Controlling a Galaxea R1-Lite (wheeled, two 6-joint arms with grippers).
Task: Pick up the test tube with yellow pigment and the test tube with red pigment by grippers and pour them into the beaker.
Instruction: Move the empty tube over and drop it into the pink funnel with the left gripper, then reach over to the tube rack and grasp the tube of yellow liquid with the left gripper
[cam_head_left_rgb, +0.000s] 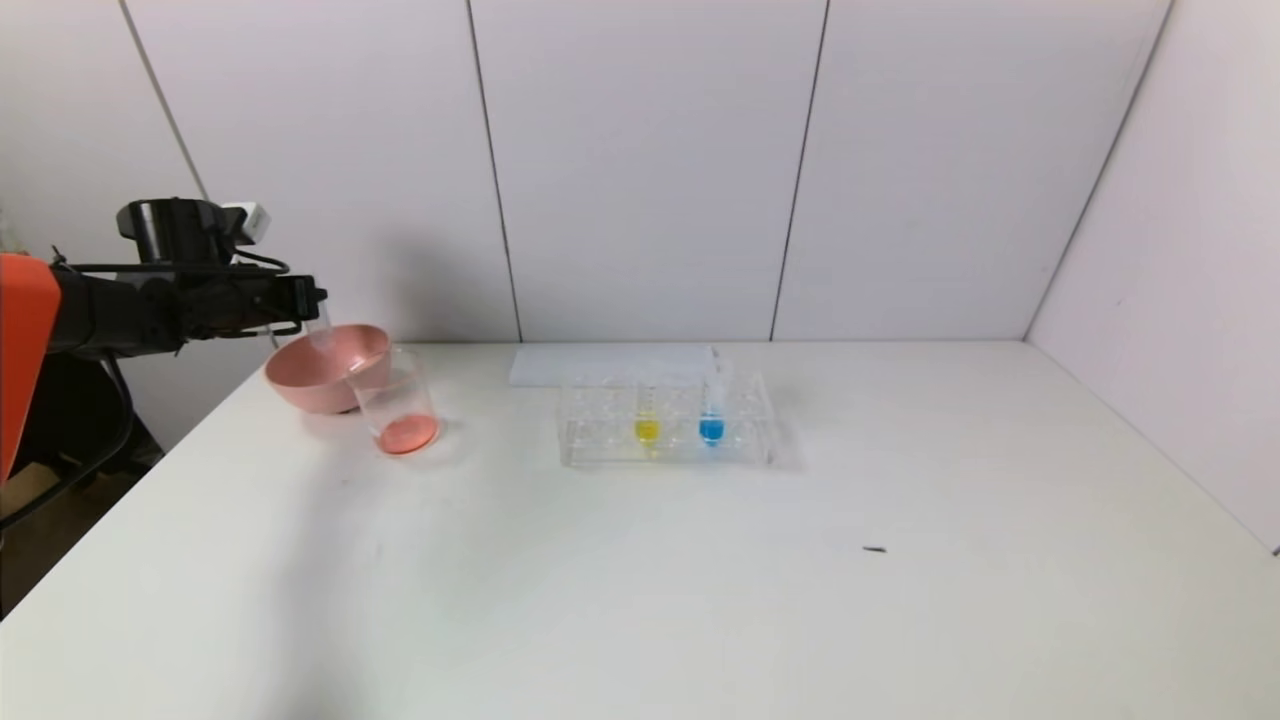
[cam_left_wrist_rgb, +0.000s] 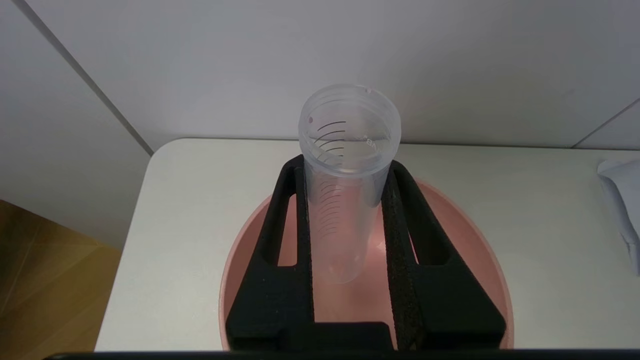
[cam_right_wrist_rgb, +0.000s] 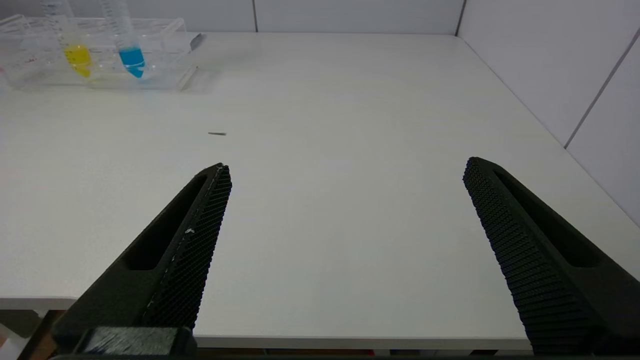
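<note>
- Left gripper (cam_left_wrist_rgb: 345, 200): poised directly above the pink bowl (cam_head_left_rgb: 325, 368), its jaws pinching an emptied clear tube, the test tube with red pigment (cam_left_wrist_rgb: 345, 190) (no liquid is visible in it; its open mouth points away from the wrist).
- Beaker (cam_head_left_rgb: 397, 405): touching the pink bowl's near side as the head view shows it, upright, with red-orange liquid pooled in its base. The red pour is therefore judged complete.
- Test tube with yellow pigment (cam_head_left_rgb: 647, 418): upright in the clear tube rack (cam_head_left_rgb: 668, 425), well apart from the pink bowl and farther along the table (cam_head_left_rgb: 640, 560), just beside a like tube with blue liquid (cam_head_left_rgb: 711, 415).
- Right gripper (cam_right_wrist_rgb: 345, 210): jaws spread wide and holding nothing, low by the table's near edge, well apart from the pink bowl.
- Handling, as a judgement: the yellow tube is probably light, stiff, thin-walled and smooth, so liable to slip or tilt. The best hold appears to be on the bare upper shaft above the rack (clear of the liquid in the tip), with a moderate squeeze and a straight lift, avoiding the blue neighbour.
</note>
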